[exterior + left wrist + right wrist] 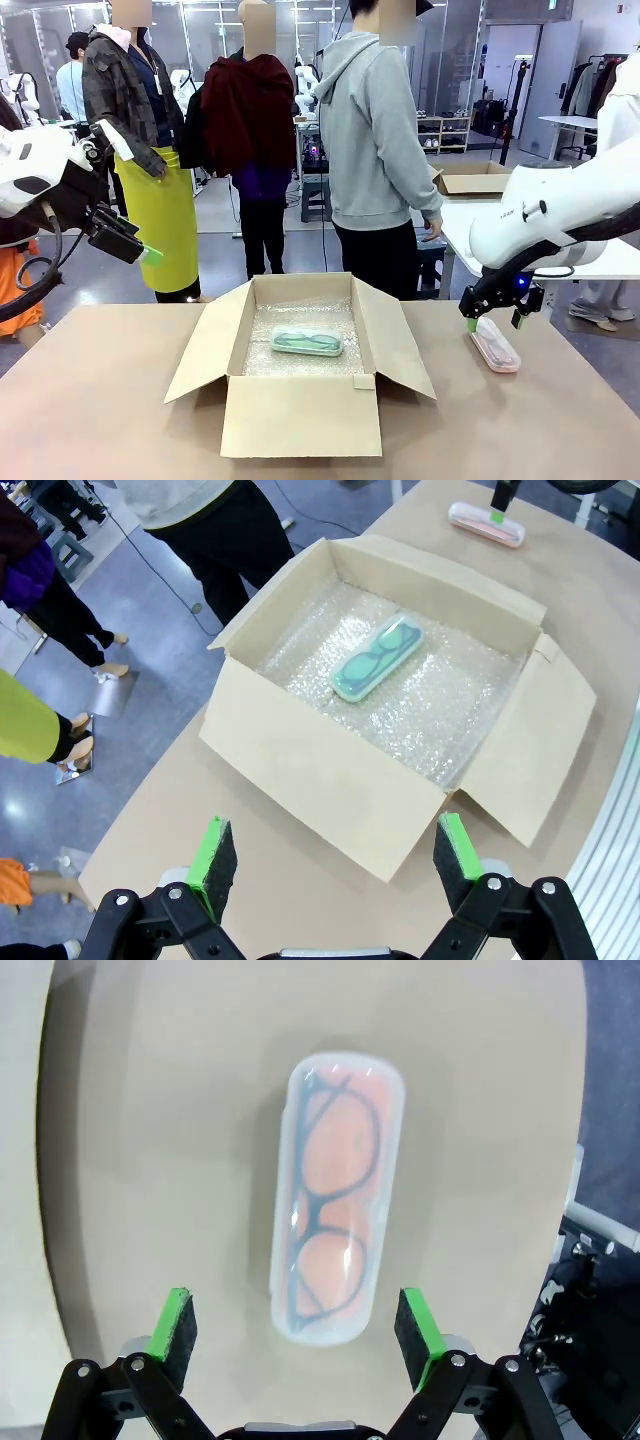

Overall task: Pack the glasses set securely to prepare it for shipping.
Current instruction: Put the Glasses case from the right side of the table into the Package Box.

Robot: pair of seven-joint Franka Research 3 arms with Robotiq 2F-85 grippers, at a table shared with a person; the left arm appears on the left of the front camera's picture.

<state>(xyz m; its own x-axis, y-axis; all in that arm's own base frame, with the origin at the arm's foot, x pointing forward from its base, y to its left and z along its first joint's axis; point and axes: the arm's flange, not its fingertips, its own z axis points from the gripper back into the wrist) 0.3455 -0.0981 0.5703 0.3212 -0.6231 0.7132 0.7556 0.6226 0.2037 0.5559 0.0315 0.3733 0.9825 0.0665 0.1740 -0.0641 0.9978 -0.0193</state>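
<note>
- Right fingers point(176, 1326), wide open and empty, hover over the pinkish case point(335, 1195) on the tabletop point(150, 1110); an off-centre pinch could flick it away.
- Left fingers point(213, 855) open, empty; mint-green case point(376, 657) lies in the box point(330, 780).

A glossy grey floor point(215, 235) is seen beyond the tan worktop point(90, 400); a white side table point(462, 222) (a brown cardboard box point(475, 180) on it) is placed right, before a grey door point(545, 75).
</note>
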